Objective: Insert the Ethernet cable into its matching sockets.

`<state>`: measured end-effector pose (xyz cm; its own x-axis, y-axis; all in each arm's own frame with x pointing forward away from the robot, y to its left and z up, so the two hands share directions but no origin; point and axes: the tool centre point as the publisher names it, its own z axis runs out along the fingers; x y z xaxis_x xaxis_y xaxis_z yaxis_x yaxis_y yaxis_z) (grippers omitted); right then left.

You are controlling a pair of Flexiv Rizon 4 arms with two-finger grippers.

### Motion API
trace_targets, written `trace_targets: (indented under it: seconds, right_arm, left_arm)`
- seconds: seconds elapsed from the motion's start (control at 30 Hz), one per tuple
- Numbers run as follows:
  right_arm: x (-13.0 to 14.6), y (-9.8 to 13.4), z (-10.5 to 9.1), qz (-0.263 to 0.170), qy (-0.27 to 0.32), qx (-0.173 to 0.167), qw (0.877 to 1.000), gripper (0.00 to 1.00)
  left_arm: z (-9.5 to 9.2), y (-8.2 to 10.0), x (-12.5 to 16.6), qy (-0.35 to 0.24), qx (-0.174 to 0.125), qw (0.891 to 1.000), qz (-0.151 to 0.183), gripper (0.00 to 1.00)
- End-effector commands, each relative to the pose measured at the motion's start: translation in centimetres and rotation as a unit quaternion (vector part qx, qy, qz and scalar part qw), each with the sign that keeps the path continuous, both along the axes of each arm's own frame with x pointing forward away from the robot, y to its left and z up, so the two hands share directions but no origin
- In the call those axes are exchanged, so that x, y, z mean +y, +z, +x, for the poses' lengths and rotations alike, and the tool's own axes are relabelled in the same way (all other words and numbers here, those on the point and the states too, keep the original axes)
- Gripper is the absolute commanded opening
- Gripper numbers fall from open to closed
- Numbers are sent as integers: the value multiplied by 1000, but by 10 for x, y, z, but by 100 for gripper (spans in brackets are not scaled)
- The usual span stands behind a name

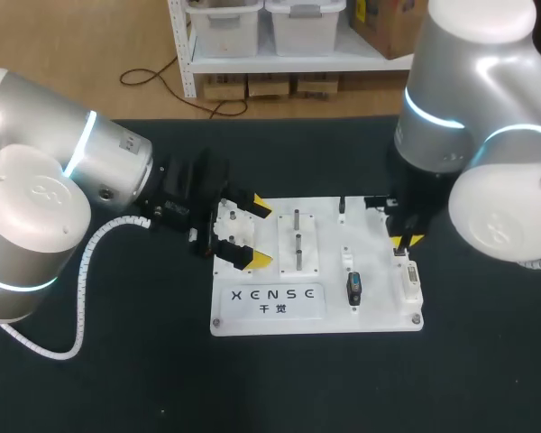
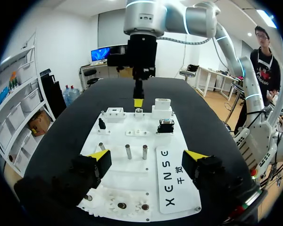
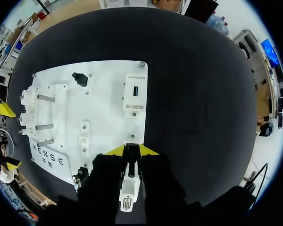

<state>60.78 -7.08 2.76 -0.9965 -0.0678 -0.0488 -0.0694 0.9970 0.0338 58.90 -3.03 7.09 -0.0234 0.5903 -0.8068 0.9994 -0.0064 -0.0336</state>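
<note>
A white practice board (image 1: 334, 307) lies mid-table and carries several sockets. My right gripper (image 1: 402, 242) stands upright over the board's right edge, at the far end of a long white socket block (image 1: 411, 281). In the right wrist view the gripper (image 3: 131, 150) is shut on a small dark plug (image 3: 130, 155), with the socket block (image 3: 127, 190) under its fingers. No cable shows behind the plug. The left wrist view has that gripper (image 2: 138, 102) coming down beside the block (image 2: 162, 106). My left gripper (image 1: 257, 234) hangs open and empty over the board's left edge (image 2: 147, 160).
On the board stand three metal pegs (image 1: 297, 236), a black socket (image 1: 354, 287), a small black knob (image 3: 79, 78) and a white block with a blue port (image 3: 135, 94). White gears (image 1: 225, 221) sit at its left edge. Dark table surrounds the board.
</note>
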Motion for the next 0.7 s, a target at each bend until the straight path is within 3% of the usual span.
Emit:
trace_targets:
  seconds: [0.03,0.43,0.7]
  right_arm:
    - [1,-4,1,2,2,2,1000,0]
    - [-1,-27,-1,-3,10,11,1000,0]
    - [-1,-27,2,-1,9,4,1000,0]
  left_arm:
    - [0,-1,0,1,-1,1000,0,100]
    - [0,-1,0,1,-1,1000,0,100]
    - [0,-1,0,1,-1,1000,0,100]
